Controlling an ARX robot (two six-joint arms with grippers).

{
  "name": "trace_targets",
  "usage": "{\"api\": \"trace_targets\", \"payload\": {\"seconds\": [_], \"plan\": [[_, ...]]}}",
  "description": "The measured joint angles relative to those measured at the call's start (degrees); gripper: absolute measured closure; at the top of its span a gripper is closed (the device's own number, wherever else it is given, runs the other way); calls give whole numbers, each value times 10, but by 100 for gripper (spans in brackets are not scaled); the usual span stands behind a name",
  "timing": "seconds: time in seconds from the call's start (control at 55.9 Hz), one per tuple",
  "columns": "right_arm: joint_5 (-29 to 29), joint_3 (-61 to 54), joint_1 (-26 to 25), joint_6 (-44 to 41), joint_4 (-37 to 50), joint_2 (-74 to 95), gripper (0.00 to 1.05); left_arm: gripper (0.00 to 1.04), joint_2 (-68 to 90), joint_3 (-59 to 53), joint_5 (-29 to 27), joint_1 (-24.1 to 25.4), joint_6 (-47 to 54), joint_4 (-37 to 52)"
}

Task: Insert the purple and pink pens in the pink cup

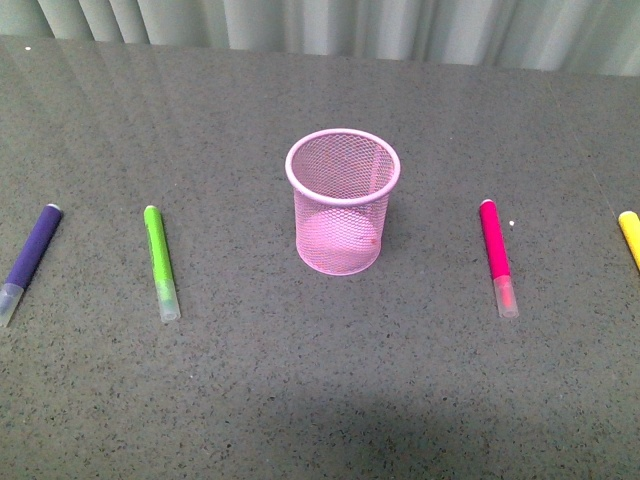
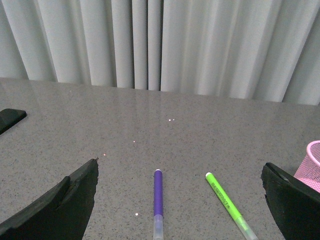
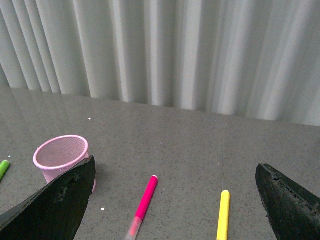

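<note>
The pink cup (image 1: 342,200) stands upright and empty at the table's middle. Far to its left lies the purple pen (image 1: 32,252), clear cap toward me; the pink pen (image 1: 495,250) lies to the cup's right, also cap toward me. Neither arm shows in the front view. In the left wrist view my left gripper (image 2: 182,202) is open above the table, the purple pen (image 2: 158,200) lying between its wide-spread fingers, the cup's rim (image 2: 313,157) at the frame edge. My right gripper (image 3: 175,200) is open, with the pink pen (image 3: 145,200) between its fingers and the cup (image 3: 61,155) beside one finger.
A lime green marker (image 1: 160,258) lies between the purple pen and the cup, seen too in the left wrist view (image 2: 227,202). A yellow marker (image 1: 630,235) sits at the right edge, beside the pink pen (image 3: 223,215). Grey curtains (image 1: 330,25) hang behind the dark speckled table (image 1: 330,380).
</note>
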State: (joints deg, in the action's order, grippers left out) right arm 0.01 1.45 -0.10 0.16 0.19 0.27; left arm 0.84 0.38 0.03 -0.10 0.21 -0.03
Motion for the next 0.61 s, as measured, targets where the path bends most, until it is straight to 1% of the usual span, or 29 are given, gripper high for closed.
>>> {"api": "trace_targets", "payload": {"seconds": [0.376,0.412,0.448,0.466,0.483,0.501,0.519,0.537,0.609], "plan": [[0,0,0,0,0,0,7,8,0,0,0,0,0,0],[0,0,0,0,0,0,7,8,4,2,-8,-2,-4,-5],[0,0,0,0,0,0,7,8,30,25,-52,-8,-37,-62],[0,0,0,0,0,0,7,8,62,49,-78,-12,-72,-113],[1,0,0,0,0,0,7,8,82,63,-83,-12,-79,-135],[1,0,0,0,0,0,7,8,126,91,-112,-7,-115,-178],[0,0,0,0,0,0,7,8,172,120,-127,5,-134,-214],[-1,0,0,0,0,0,7,8,245,167,-121,31,-173,-246],[0,0,0,0,0,0,7,8,396,275,-67,95,-189,-224]]}}
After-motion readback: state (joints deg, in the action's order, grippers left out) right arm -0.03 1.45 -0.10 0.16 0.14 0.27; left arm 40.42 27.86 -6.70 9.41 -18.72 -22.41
